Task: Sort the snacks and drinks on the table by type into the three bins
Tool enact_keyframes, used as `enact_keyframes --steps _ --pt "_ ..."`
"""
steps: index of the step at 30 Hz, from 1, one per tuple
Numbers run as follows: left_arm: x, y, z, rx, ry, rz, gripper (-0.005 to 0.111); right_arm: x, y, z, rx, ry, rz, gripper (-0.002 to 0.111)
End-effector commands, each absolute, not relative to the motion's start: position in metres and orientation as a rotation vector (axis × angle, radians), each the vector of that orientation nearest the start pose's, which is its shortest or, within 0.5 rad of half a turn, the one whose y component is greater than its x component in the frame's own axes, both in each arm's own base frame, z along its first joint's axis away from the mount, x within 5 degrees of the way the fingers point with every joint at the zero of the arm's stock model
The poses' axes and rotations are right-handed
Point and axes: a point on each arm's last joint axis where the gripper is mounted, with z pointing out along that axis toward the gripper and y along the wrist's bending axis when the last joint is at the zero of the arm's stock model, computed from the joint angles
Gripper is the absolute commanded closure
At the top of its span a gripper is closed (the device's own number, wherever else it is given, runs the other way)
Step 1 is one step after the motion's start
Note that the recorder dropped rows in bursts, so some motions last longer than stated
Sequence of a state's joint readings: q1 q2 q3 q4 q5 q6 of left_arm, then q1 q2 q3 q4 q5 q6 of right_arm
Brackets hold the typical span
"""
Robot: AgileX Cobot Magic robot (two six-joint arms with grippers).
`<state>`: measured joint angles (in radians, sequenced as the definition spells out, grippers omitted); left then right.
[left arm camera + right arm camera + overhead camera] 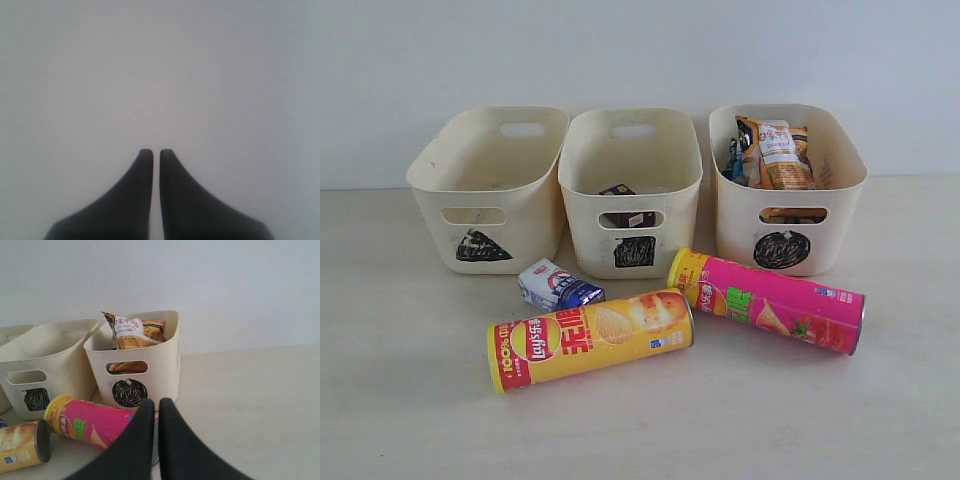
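Note:
Three cream bins stand in a row at the back: the triangle bin (pixel 485 190), the square bin (pixel 632 195) and the circle bin (pixel 785 190). An orange-brown snack bag (pixel 775 155) and a blue bag (pixel 733 160) stick out of the circle bin. A dark purple carton (pixel 625 205) lies in the square bin. On the table lie a yellow chip tube (pixel 590 338), a pink chip tube (pixel 767 300) and a white-blue carton (pixel 557 286). My right gripper (pixel 155 402) is shut and empty, well away from the pink tube (pixel 87 422) and circle bin (pixel 135 365). My left gripper (pixel 156 152) is shut, facing a blank surface.
A plain pale wall (pixel 640 50) runs behind the bins. Neither arm shows in the exterior view. The wooden tabletop (pixel 820 420) stretches in front of the tubes. The yellow tube's closed end (pixel 42 440) shows at the edge of the right wrist view.

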<state>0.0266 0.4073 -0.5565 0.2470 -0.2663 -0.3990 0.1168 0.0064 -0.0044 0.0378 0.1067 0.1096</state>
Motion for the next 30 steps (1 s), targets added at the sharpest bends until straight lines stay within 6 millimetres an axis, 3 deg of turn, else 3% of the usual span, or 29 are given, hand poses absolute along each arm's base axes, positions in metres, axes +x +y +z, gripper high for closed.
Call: enact_keyframes --steps 1,3,6,11,17,26,30 --pt "0.116 0.006 0.403 -0.05 1.497 0.057 0.103 0.056 0.007 0.204 0.029 1.59 0.208 0.108" --pt "0.135 0.001 0.41 0.02 1.66 0.096 0.103 0.056 0.007 0.204 0.029 1.59 0.208 0.108" --pt "0.167 -0.023 0.412 0.276 1.91 0.065 0.103 0.056 0.007 0.204 0.029 1.59 0.208 0.108" --pt "0.194 -0.057 0.402 0.577 2.058 -0.101 0.103 0.056 0.007 0.204 0.029 1.59 0.208 0.108" --pt "0.215 -0.095 0.375 0.878 2.153 -0.302 0.103 0.056 0.007 0.204 0.029 1.59 0.208 0.108" --pt "0.231 -0.149 0.326 1.244 2.213 -0.386 0.103 0.056 0.007 0.204 0.039 1.594 0.217 0.108" --pt "0.24 -0.173 0.293 1.4 2.272 -0.354 0.091 0.056 0.007 0.203 0.039 1.596 0.217 0.108"
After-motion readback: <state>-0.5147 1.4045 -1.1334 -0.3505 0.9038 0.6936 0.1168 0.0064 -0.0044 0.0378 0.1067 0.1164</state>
